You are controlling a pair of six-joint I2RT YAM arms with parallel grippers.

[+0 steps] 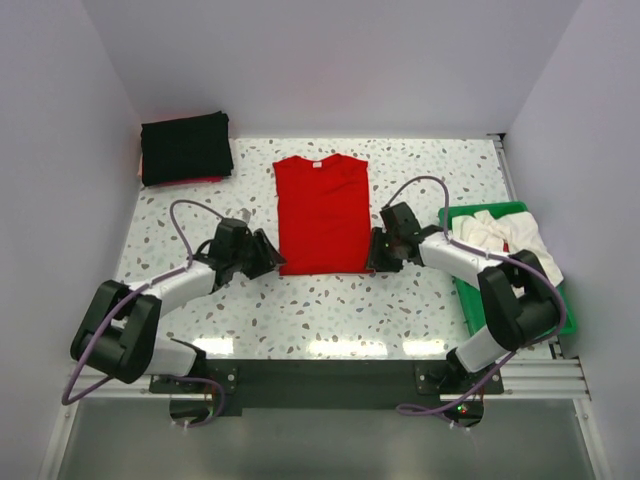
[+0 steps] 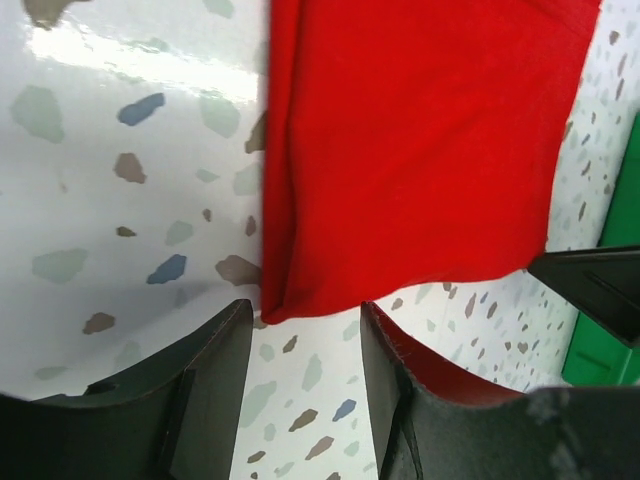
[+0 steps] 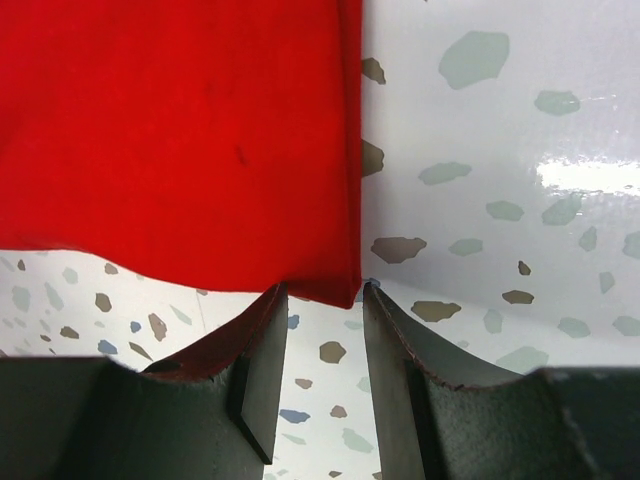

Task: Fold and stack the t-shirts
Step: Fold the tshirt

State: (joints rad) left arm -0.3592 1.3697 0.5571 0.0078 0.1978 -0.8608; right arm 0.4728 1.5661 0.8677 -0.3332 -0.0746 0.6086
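Red t-shirt (image 1: 322,214) flat at centre of table (image 1: 330,310). Just short of its near left corner, left gripper (image 2: 303,325) half open, holding nothing. At near right corner, right gripper (image 3: 324,295) likewise parted, empty.

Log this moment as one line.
red t-shirt: flat | left fingers: open at near-left corner | right fingers: open at near-right corner

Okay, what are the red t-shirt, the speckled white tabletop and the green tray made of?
The red t-shirt looks like soft matte fabric, maybe cotton: limp, with folded edges. The speckled white tabletop seems glossy terrazzo-pattern laminate or stone; lights glare off it. The green tray looks like smooth rigid plastic: even colour, straight rim.
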